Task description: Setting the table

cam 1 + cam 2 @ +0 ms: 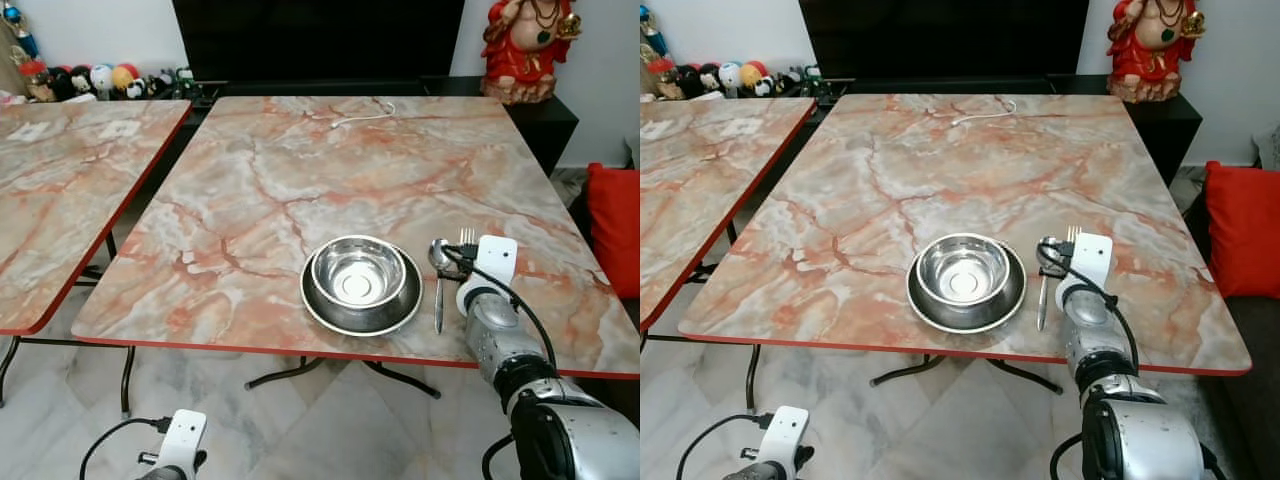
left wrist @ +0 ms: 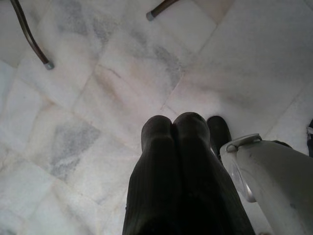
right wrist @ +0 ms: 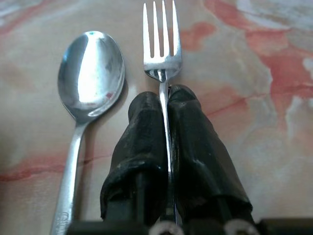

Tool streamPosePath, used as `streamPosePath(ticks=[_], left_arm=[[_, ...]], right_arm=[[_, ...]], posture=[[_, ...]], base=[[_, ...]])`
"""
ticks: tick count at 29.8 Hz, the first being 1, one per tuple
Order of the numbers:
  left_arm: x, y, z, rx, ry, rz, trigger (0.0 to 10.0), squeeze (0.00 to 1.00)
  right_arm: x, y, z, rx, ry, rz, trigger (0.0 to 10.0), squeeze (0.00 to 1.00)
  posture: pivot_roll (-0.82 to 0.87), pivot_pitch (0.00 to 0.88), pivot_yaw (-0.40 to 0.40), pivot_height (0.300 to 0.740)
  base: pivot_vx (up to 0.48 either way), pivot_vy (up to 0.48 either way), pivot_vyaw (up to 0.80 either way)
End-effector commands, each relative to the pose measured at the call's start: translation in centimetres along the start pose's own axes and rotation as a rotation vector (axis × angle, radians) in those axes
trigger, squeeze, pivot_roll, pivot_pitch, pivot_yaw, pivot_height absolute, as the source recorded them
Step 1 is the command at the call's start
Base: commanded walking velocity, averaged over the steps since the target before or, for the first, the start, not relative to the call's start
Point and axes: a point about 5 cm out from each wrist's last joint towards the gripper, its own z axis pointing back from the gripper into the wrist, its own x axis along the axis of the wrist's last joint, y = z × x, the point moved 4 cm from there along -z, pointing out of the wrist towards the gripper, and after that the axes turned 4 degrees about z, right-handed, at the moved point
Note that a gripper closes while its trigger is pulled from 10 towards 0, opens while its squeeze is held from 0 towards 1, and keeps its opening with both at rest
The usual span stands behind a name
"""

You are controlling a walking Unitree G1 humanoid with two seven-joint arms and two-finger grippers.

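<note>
A: Head views first; what is the right gripper (image 1: 462,252) doing?

B: It reaches over the pink-veined marble-pattern table (image 1: 300,170), just right of the round steel bowl (image 1: 358,272) nested in the shallow steel plate (image 1: 325,312); the tines of the slim silver steel fork (image 1: 467,237) poke out past its tip; the polished steel spoon (image 1: 438,280) lies flat between gripper and plate.

A: And the left arm?

B: It hangs idle below the table edge.

A: Left wrist view?

B: The left gripper (image 2: 173,122) has its two black fingers pressed together on nothing, above pale floor tiles.

A: Right wrist view?

B: The fingers (image 3: 195,142) are clamped on the fork's thin neck just behind the tines; the spoon sits beside them, parallel, close but apart.

A: How should the fork handle?

B: Light, stiff and slick, I judge; pinched by so narrow a stem it could twist, so it wants setting down gently.
</note>
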Motion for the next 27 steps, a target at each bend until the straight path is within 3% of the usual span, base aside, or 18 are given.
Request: streamPosePath(ticks=[1,14,16,27], left_arm=[[-0.46,0.82,0.15,0.023,0.024,0.0,10.0,0.0],[-0.62,1.0,0.21,0.025,0.027,-0.004,10.0,0.0],[-0.62,0.99,0.21,0.024,0.027,-0.006,10.0,0.0],[-0.52,0.82,0.16,0.02,0.025,-0.004,10.0,0.0]], right_arm=[[-0.19,0.07,0.03,-0.002,0.002,-0.001,10.0,0.0],[-0.73,0.21,0.13,-0.001,0.014,-0.002,10.0,0.0],[-0.74,0.2,0.13,-0.001,0.014,-0.002,10.0,0.28],[-0.82,0.05,0.13,-0.002,0.016,0.005,10.0,0.27]], posture=[[0.14,0.078,0.065,0.74],[0.14,0.086,0.07,0.74],[0.14,0.087,0.07,0.74],[0.14,0.085,0.064,0.74]], base=[[0.0,0.0,0.0],[0.0,0.0,0.0],[0.0,0.0,0.0],[0.0,0.0,0.0]])
